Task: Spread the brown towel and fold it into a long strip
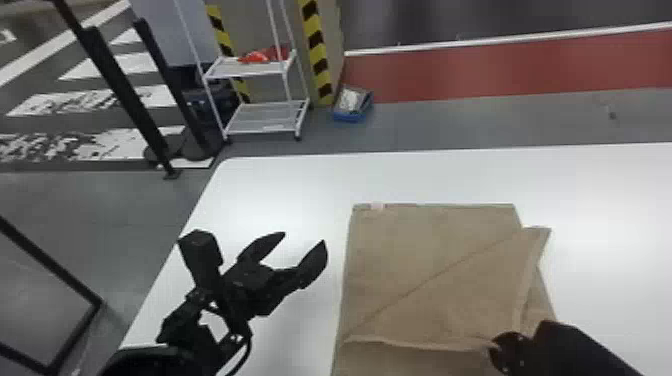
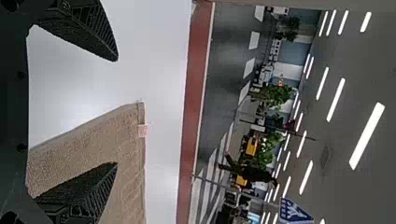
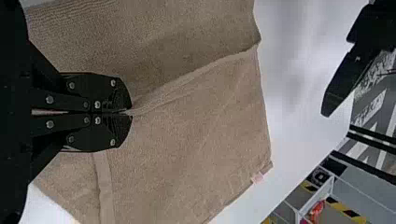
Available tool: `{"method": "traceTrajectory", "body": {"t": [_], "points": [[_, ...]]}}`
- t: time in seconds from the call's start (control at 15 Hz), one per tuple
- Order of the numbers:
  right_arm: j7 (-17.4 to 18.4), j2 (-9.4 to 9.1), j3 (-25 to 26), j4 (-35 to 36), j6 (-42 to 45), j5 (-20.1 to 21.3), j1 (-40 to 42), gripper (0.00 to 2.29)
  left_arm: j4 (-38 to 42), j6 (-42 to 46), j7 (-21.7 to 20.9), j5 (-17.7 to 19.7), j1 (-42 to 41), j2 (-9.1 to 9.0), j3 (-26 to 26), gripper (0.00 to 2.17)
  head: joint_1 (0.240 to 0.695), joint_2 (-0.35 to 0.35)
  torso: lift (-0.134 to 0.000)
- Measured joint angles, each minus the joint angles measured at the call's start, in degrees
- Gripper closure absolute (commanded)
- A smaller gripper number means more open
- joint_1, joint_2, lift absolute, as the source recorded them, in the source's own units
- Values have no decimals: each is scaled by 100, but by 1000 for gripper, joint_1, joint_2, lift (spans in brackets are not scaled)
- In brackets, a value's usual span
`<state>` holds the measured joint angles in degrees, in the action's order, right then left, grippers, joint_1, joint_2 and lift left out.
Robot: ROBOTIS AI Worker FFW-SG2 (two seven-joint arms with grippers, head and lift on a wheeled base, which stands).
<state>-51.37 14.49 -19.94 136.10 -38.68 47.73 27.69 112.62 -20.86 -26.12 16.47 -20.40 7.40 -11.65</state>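
The brown towel (image 1: 430, 260) lies on the white table with a flap folded diagonally over it and a small pale tag at its far left corner. Left of the towel, my left gripper (image 1: 305, 240) is open above the table, holding nothing. In the left wrist view, the left gripper (image 2: 114, 112) has its fingers apart, with the towel (image 2: 126, 154) beyond them. My right gripper (image 1: 492, 344) is at the flap's near right corner. In the right wrist view, the right gripper (image 3: 130, 112) is shut on the edge of the towel (image 3: 196, 121).
The white table (image 1: 290, 185) extends beyond the towel at the far side, and to its left and right. On the floor behind stand a white shelf cart (image 1: 265, 117), a blue box (image 1: 352, 105) and black posts.
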Motion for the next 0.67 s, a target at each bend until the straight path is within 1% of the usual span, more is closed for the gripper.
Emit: {"method": "traceTrajectory", "body": {"t": [0.07,0.13,0.2,0.27,0.4,0.47,0.53,0.6,0.67], "points": [[19,-11,96,81,-8,-56,36,1328,-4,-4,-188,-63,54,4,-45,97,695,219,-125],[29,-25,204,170,-15,-117,73,1328,-46,-34,-531,-213,172,6,-105,97,695,208,-125],[31,-41,305,248,-26,-166,108,1328,-120,-75,-902,-486,355,20,-150,97,695,198,-125],[31,-54,385,310,-39,-200,141,1328,-212,-97,-1161,-824,549,45,-167,97,695,191,-125],[21,-75,561,442,-69,-262,250,1328,-505,-74,-1632,-1619,1061,149,-144,100,695,177,-125],[21,-86,644,501,-85,-279,308,1328,-654,-24,-1788,-1864,1282,257,-90,103,695,172,-125],[22,-100,737,568,-98,-299,370,1328,-798,56,-1903,-2084,1490,417,11,110,695,167,-125],[22,-121,861,656,-111,-324,457,1328,-993,298,-2022,-2408,1743,645,200,134,695,150,-125],[22,-139,939,717,-116,-340,516,1328,-1157,579,-2106,-2694,1915,785,346,164,695,141,-125]]}}
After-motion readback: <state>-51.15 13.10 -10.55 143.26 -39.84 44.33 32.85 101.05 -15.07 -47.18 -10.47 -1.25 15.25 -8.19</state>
